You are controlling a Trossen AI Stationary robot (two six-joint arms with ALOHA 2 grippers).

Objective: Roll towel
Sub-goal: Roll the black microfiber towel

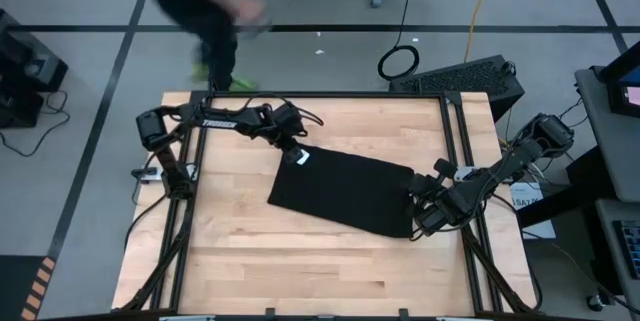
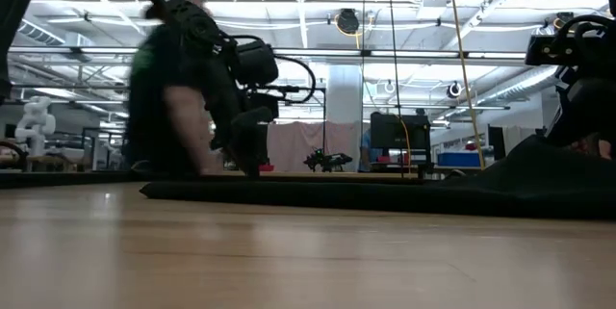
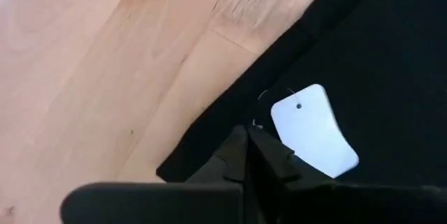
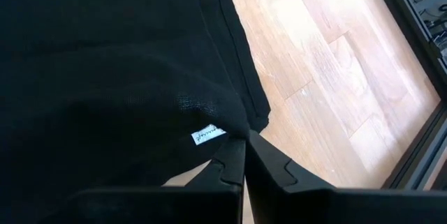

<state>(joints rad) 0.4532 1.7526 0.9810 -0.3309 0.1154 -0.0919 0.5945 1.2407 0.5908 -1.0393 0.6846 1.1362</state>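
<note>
The black towel lies spread on the wooden table, slanting from far left to near right. A white tag lies on it near its far left corner. My left gripper is shut at that corner, beside the tag. My right gripper is shut on the towel at its right end, where the cloth rises off the table. A small white label shows next to the right fingers. My left gripper has its shut fingertips on the towel's far left corner area, just inside the edge and beside the white tag. The fingers come from above, slanting down. The cloth there lies flat on the table; how many layers are pinched is hidden by the fingers. My right gripper pinches the towel near its right corner, beside the small white label, between its two shut fingers. The cloth is gathered into a raised fold at the fingertips and lifted a little. The rest of the towel lies on the table.
Black frame rails run along the table's left and right sides. A person moves beyond the table's far edge and shows in the low view. Bare wood lies at the near side.
</note>
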